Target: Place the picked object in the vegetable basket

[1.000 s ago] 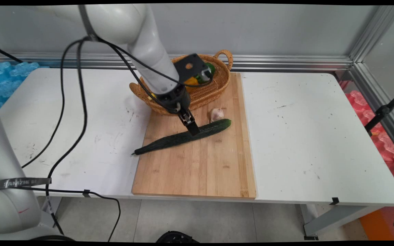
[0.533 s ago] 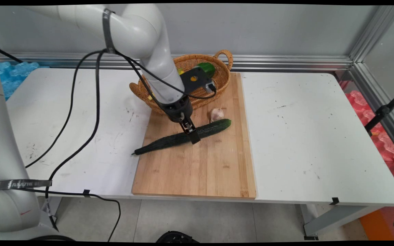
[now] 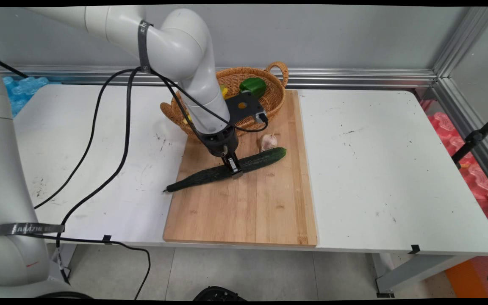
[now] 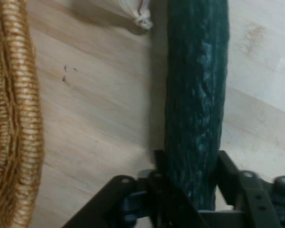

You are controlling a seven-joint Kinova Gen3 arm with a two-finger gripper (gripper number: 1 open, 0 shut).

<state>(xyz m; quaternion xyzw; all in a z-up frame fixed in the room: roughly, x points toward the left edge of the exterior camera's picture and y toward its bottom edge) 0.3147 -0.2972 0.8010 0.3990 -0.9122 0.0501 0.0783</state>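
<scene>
A long, dark green cucumber [image 3: 227, 169] is seen lying flat on a wooden cutting board [image 3: 244, 212], set diagonally from lower left to upper right. Its tapered stem end overhangs the board's left edge above the white table [image 3: 375, 169], while its blunter end lies just beside a garlic bulb [image 3: 268, 141]. Its skin is bumpy and ridged, as shown in the hand view [image 4: 195, 95]. Near its middle it is straddled by the black gripper [image 3: 232, 167], with one finger [image 4: 159, 173] on each flank, close against the skin. A wicker basket [image 3: 244, 123] is seen behind it.
</scene>
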